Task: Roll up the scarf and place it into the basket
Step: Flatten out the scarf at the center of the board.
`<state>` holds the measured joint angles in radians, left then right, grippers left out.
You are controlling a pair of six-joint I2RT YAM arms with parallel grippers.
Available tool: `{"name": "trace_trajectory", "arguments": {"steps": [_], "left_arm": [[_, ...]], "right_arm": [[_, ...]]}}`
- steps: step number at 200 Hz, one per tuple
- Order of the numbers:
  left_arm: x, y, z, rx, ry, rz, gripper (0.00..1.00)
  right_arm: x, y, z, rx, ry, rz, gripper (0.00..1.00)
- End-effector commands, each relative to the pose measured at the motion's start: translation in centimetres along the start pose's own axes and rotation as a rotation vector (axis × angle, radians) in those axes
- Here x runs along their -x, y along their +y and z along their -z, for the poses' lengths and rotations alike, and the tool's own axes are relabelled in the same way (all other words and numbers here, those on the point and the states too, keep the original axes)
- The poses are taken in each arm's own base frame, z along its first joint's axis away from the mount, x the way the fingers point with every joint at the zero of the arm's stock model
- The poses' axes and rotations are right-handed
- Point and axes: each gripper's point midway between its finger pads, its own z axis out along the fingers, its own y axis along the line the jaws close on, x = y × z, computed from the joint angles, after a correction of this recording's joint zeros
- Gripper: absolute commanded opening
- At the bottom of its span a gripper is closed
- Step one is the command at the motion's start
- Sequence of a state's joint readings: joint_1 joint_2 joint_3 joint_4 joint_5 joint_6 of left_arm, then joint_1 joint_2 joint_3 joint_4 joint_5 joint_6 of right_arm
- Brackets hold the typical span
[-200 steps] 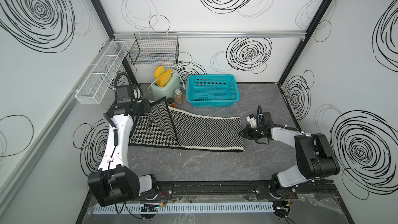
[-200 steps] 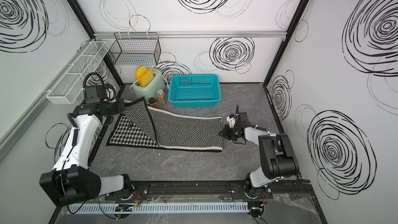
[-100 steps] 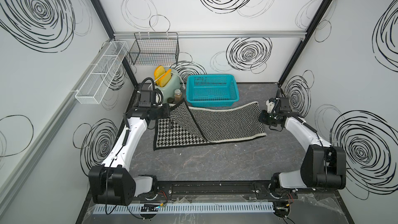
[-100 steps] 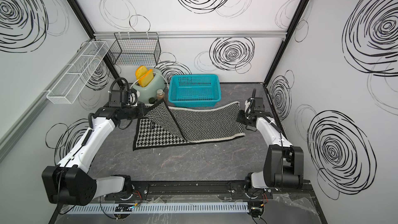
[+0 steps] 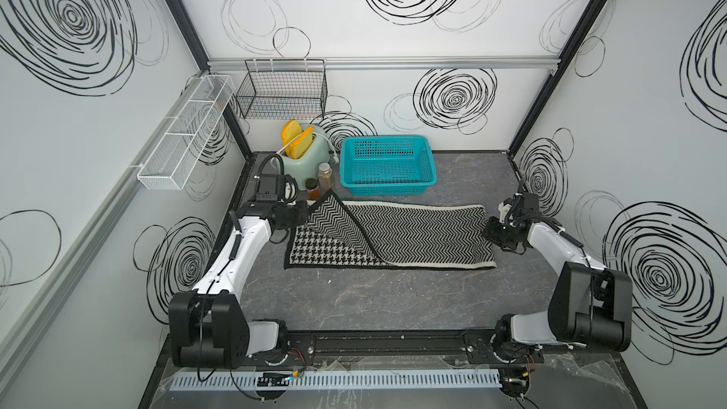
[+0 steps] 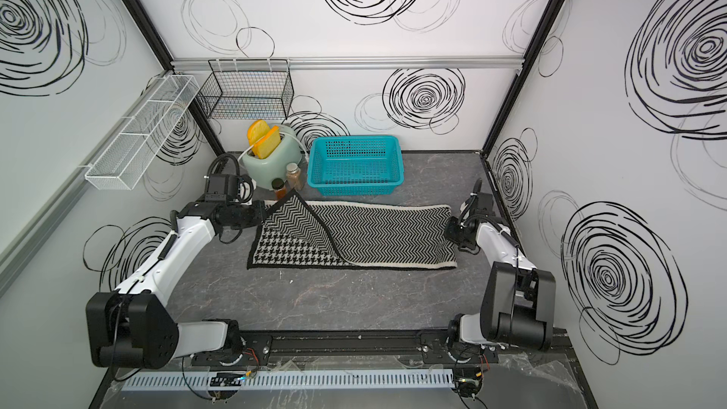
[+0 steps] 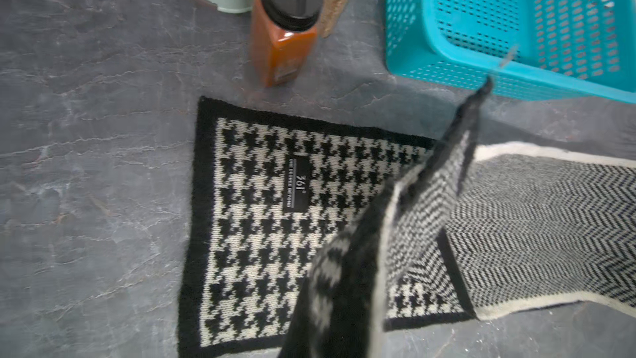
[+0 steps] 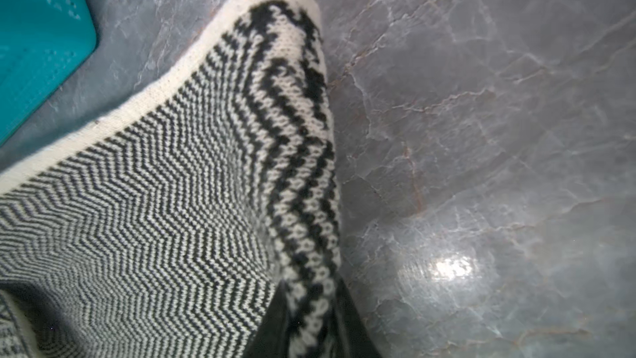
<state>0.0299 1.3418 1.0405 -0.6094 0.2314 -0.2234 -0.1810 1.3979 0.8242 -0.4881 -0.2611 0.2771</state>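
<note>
1. While the scarf point(image 5: 393, 236) is lying stretched between both claws (long axis running claw to claw), the left claw point(image 5: 306, 213) is clamping shut on its raised, folded-over corner.
2. The right claw point(image 5: 489, 232) is straddling the opposite end's edge; gripping or loosened, I cannot tell.
3. The basket point(image 5: 387, 188) is sitting just beyond the scarf.

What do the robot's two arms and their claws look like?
Both arms have white rounded shells between bulky black joints. A black ribbed cable runs along the left arm, with a black loop at its wrist. The right arm carries thin black cables. The left claw and the right claw are black.
</note>
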Motion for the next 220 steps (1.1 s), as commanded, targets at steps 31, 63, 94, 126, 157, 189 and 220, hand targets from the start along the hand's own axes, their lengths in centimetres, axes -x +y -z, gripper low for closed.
{"name": "trace_trajectory", "arguments": {"steps": [31, 63, 94, 126, 157, 189, 220], "left_arm": [[0.5, 1.9, -1.6, 0.019, 0.001, -0.061, 0.0], [0.5, 2.4, -2.4, 0.033, 0.014, -0.088, 0.0], [0.3, 3.3, -2.9, 0.07, 0.03, -0.099, 0.0], [-0.4, 4.7, -4.6, 0.105, 0.055, -0.084, 0.01], [0.0, 6.1, -5.6, 0.135, 0.06, -0.067, 0.19], [1.1, 7.3, -5.9, 0.16, 0.046, -0.042, 0.59], [3.0, 7.7, -3.8, 0.221, 0.009, -0.042, 0.7]], "right_arm": [[0.9, 0.8, 1.2, -0.005, -0.024, 0.033, 0.5], [1.3, 2.0, 2.6, -0.029, -0.046, 0.1, 0.53], [1.9, 7.0, 4.5, -0.008, -0.109, 0.271, 0.59], [-0.2, 11.3, 3.8, 0.223, -0.103, 0.317, 0.63], [-4.3, 11.7, 1.3, 0.356, 0.02, 0.294, 0.64], [-6.5, 10.1, -0.5, 0.348, 0.107, 0.239, 0.65], [-7.6, 10.4, -1.5, 0.329, 0.162, 0.237, 0.64]]}}
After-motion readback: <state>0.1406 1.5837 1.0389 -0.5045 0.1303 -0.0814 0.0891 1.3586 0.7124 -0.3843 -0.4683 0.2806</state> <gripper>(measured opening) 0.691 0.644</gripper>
